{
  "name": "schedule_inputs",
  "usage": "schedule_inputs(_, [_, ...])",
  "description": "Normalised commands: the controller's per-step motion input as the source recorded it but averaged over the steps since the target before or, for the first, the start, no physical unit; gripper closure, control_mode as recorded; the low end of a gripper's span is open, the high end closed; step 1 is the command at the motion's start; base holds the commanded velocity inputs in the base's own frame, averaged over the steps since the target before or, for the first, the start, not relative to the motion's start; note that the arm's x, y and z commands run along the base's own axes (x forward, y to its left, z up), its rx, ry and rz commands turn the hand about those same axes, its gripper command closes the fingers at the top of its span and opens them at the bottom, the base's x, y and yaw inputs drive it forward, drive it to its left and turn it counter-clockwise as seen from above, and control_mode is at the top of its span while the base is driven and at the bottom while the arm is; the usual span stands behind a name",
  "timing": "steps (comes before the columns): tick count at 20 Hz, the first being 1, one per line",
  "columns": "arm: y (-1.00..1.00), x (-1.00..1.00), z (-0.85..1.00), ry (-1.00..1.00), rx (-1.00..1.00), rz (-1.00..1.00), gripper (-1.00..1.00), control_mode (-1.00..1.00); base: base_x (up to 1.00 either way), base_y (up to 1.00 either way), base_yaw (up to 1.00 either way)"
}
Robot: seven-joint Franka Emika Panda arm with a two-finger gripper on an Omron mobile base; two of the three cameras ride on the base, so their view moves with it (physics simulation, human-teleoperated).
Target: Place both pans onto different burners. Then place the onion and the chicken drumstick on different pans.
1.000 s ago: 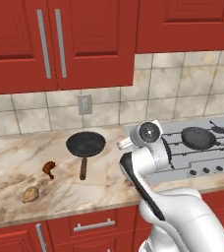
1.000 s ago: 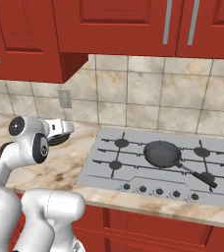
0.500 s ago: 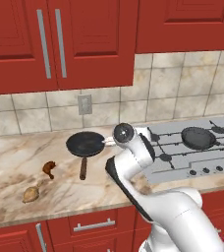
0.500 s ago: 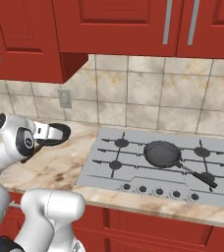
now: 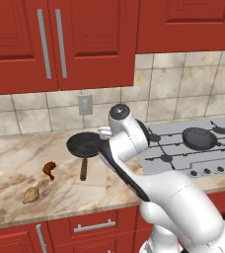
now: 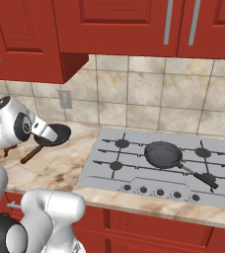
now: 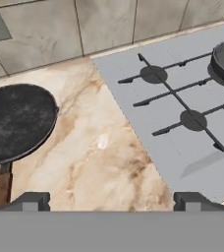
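Jaws spread wide, nothing between them; gripper [image 7: 112,199] hanging over bare marble counter [image 7: 104,162], between the black pan [image 7: 16,122] and the cooktop [image 7: 182,123]. Fingertips [image 7: 31,201] apart from both (pan off to one side, cooktop edge to the other). Wrist bent forward and down above the counter's back half, white arm [image 5: 134,163] sweeping up from the base and leaning toward the wall, hand [image 6: 44,132] just beside the black pan's rim in the right base view.

Black pan flat on the counter, brown wooden handle [image 5: 83,169] pointing toward the front edge. Smaller dark-grey pan [image 6: 163,154] sitting on the middle burner, its thin handle trailing toward the knobs [image 6: 160,191]. Drumstick [image 5: 49,169] and onion [image 5: 31,195] lying on the counter left of the black pan, near each other, not touching. Outlet plate [image 5: 85,105] on the tile wall; no readable writing or labels anywhere.
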Motion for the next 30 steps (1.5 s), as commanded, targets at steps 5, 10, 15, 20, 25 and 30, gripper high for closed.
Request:
schedule_inputs(5, [0.12,-0.14,0.00,0.14,0.11,-0.02,-1.00,-1.00,0.00,0.00,0.00])
schedule_inputs(10, [0.21,-0.16,-0.02,0.10,0.04,0.01,-1.00,-1.00,0.00,0.00,0.00])
schedule_inputs(15, [0.27,-0.07,-0.11,0.11,0.07,0.02,-1.00,-1.00,0.00,0.00,0.00])
schedule_inputs(20, [0.31,0.00,-0.23,0.06,0.06,0.02,-1.00,-1.00,0.00,0.00,0.00])
schedule_inputs(25, [0.28,0.02,-0.22,0.03,0.02,0.03,-1.00,-1.00,0.00,0.00,0.00])
schedule_inputs(30, [0.27,0.01,-0.25,0.00,0.00,0.04,-1.00,-1.00,0.00,0.00,0.00])
